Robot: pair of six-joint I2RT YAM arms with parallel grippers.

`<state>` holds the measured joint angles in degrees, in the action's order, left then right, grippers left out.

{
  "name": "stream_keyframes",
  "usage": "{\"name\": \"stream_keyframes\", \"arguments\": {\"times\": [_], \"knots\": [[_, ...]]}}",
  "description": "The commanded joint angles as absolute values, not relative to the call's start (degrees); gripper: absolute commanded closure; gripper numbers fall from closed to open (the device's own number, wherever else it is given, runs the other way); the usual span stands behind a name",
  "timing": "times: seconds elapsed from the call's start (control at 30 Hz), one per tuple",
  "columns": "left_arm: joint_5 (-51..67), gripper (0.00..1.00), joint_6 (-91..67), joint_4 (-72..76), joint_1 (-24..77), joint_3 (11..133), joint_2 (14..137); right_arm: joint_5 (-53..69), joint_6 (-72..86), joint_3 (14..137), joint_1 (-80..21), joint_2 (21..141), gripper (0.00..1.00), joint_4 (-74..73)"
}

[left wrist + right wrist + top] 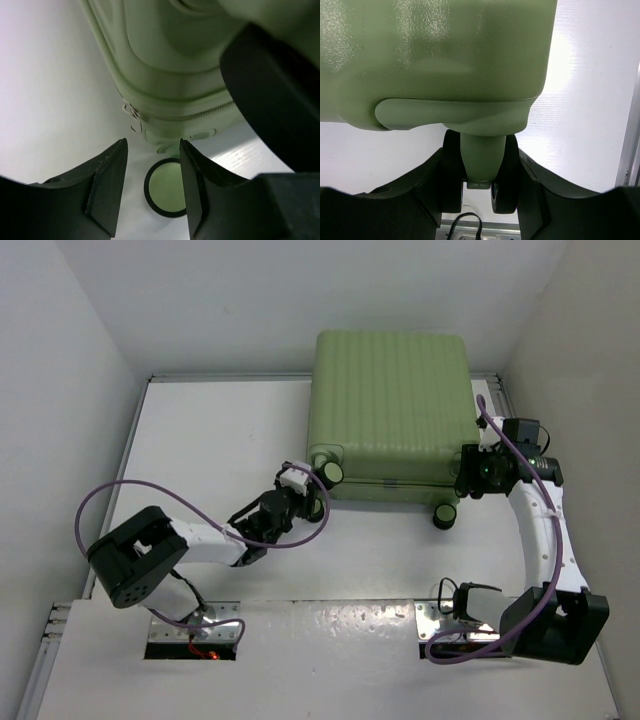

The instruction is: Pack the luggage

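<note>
Top view: bright, even overhead light; the white desk glares faintly at its glossy near edge, and the luggage casts a soft, narrow shadow along its near side. Wrist views: the left tool and right tool are dark and blurred; the desk behind burns out white in patches.

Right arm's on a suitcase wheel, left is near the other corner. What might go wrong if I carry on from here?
1. The right gripper pinches only a caster of the luggage; casters swivel, so a pull may twist it loose.
2. The left gripper is open and holds nothing, so a one-sided pull would likely skew the luggage.
3. The right arm's purple cable lies beside the shell corner and might snag.
</note>
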<state>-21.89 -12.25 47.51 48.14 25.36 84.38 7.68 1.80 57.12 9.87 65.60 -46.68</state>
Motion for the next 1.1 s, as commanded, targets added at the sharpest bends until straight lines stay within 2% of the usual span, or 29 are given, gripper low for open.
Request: {"name": "stream_keyframes", "arguments": {"times": [0.0,0.23,0.33,0.5,0.77,1.07], "knots": [[-24.0,0.49,-13.5,50.9,47.9,27.6,83.9,10.1,3.5,58.1,8.9,64.2,1.0,-50.6],[-22.6,0.48,-12.3,41.2,47.4,27.6,73.6,10.8,4.0,58.8,8.7,64.8,1.0,-49.7],[-19.0,0.44,-13.5,37.3,47.4,28.3,69.1,10.6,4.5,58.7,8.4,65.2,1.0,-49.2],[-17.0,0.43,-15.5,30.2,49.1,33.4,64.0,11.0,5.4,59.8,7.4,66.6,1.0,-47.8],[-17.0,0.44,-19.1,31.2,47.3,37.3,70.9,11.9,6.7,64.5,6.1,72.3,1.0,-46.3],[-12.4,0.47,-22.6,33.2,38.2,48.2,83.9,12.0,8.4,70.9,3.8,79.1,1.0,-44.0]]}}
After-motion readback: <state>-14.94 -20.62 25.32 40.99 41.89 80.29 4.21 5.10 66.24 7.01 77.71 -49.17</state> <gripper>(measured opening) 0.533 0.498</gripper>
